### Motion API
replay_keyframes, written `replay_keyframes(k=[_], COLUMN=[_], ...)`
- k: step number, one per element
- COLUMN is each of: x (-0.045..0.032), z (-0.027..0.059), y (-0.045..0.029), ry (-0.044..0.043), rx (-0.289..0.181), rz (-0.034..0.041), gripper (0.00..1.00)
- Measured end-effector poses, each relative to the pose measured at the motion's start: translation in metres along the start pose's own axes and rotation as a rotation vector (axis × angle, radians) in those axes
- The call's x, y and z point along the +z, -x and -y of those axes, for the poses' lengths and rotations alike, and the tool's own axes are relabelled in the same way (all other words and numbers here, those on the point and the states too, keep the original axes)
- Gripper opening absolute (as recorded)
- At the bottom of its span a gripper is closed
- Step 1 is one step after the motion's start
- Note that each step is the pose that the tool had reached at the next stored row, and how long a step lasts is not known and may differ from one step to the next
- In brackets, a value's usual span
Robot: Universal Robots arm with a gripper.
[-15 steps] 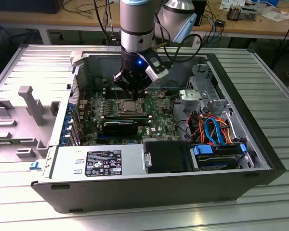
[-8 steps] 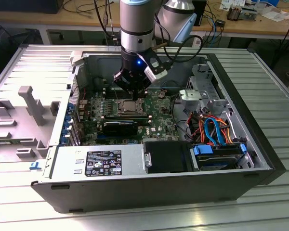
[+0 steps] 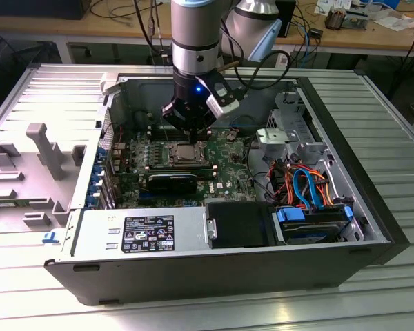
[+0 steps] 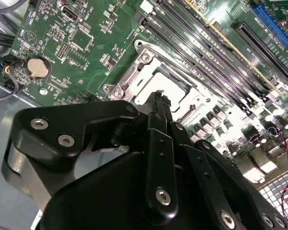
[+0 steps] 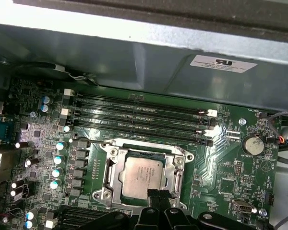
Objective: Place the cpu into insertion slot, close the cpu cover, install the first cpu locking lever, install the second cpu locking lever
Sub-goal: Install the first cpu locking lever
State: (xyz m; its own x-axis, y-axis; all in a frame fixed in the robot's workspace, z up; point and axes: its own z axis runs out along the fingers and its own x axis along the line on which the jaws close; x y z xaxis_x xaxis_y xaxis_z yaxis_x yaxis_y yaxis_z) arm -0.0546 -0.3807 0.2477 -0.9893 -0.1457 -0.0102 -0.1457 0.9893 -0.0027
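Observation:
The cpu (image 5: 141, 176), a dull silver square, lies flat in the insertion slot (image 5: 107, 194) on the green board. The cpu cover (image 5: 176, 178), a silver frame with a window, lies down around it. My gripper (image 5: 158, 195) hangs at the socket's edge with its black fingers pressed together and nothing visible between them. In the second wrist view the gripper (image 4: 159, 96) tips sit just over the cover (image 4: 149, 74). In the exterior view the gripper (image 3: 193, 134) stands straight above the cpu (image 3: 186, 153) inside the open computer case. I cannot tell how the locking levers stand.
Long black memory slots (image 5: 139, 112) run beside the socket, under the case wall (image 5: 134, 52). A black graphics card (image 3: 172, 183) lies on the socket's near side. The power supply (image 3: 138, 231) and a drive bay with cables (image 3: 310, 186) are beside the board, and a coin battery (image 5: 253, 143) sits on it.

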Motion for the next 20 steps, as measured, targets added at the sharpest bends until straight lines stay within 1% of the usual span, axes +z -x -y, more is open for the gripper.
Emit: replay_keyframes(k=[2,8,11,15,17,20], x=[-0.0007,-0.001,-0.0011,-0.0021,-0.0041,-0.005], z=[-0.0001,-0.0018,-0.0024,-0.0029,-0.0032,-0.0034], y=[-0.0008,-0.0125,-0.0164,-0.0198,-0.0217,-0.0225], ry=[-0.0001,-0.0005,-0.0006,-0.0008,-0.0011,-0.0009], rx=[0.0,0.003,0.004,0.005,0.007,0.009], rz=[0.0001,0.0025,0.003,0.0045,0.0061,0.0067], gripper=[0.11,0.11,0.11,0.11,0.11,0.11])
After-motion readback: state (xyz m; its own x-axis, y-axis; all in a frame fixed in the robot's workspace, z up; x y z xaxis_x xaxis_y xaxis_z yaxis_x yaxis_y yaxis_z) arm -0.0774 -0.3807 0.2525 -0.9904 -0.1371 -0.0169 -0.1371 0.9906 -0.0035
